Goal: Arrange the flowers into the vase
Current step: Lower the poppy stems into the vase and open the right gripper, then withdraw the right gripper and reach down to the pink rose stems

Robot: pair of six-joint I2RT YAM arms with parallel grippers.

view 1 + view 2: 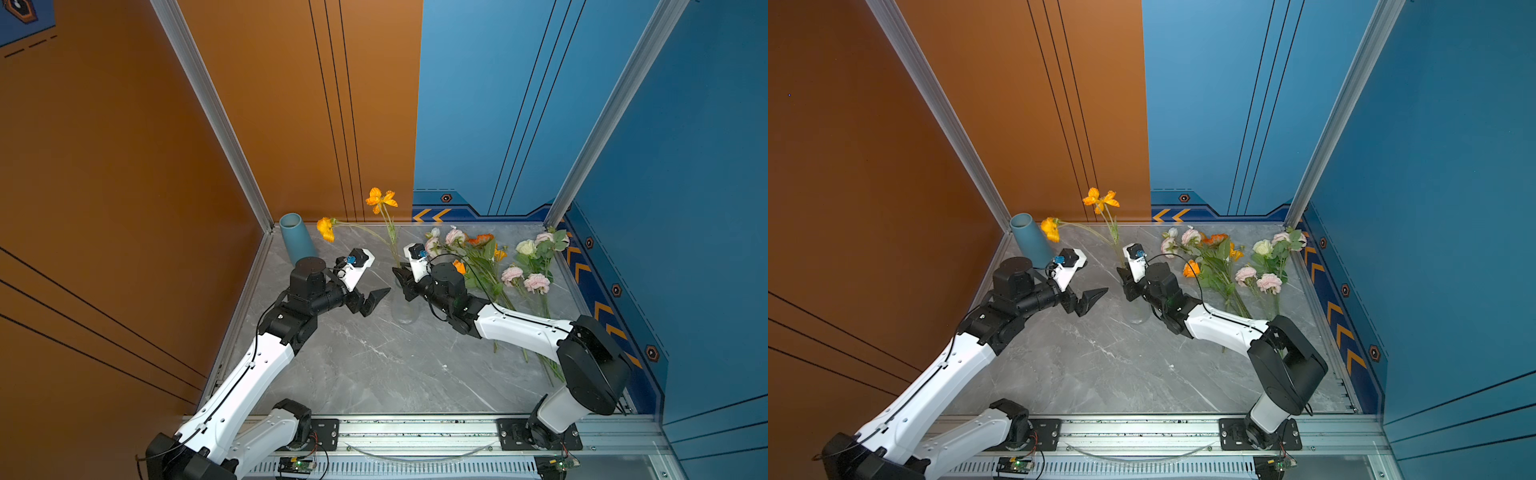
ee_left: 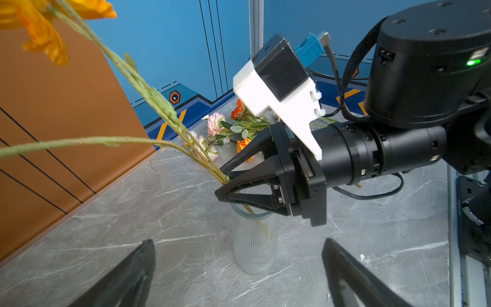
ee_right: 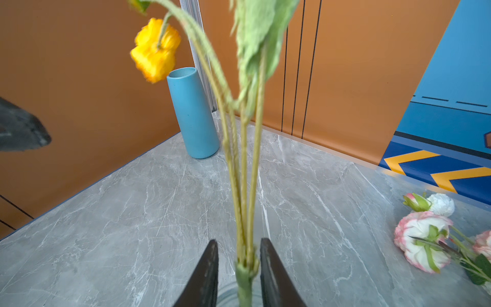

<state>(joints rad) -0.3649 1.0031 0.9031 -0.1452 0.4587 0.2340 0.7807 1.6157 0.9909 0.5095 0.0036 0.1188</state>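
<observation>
One yellow-orange flower (image 1: pixel 381 200) stood with its stem in the clear glass vase (image 1: pixel 404 311) on the bench (image 1: pixel 374 374), the right gripper (image 3: pixel 237 240) straddling that stem just above the rim, jaws slightly parted, not clenched. At the vase's 9 o'clock the left gripper (image 1: pixel 377 300) hung wide open and empty; the other flowers (image 1: pixel 484 259) lay at 2 o'clock and a blue vase (image 1: pixel 296 241) stood at 10 o'clock.
</observation>
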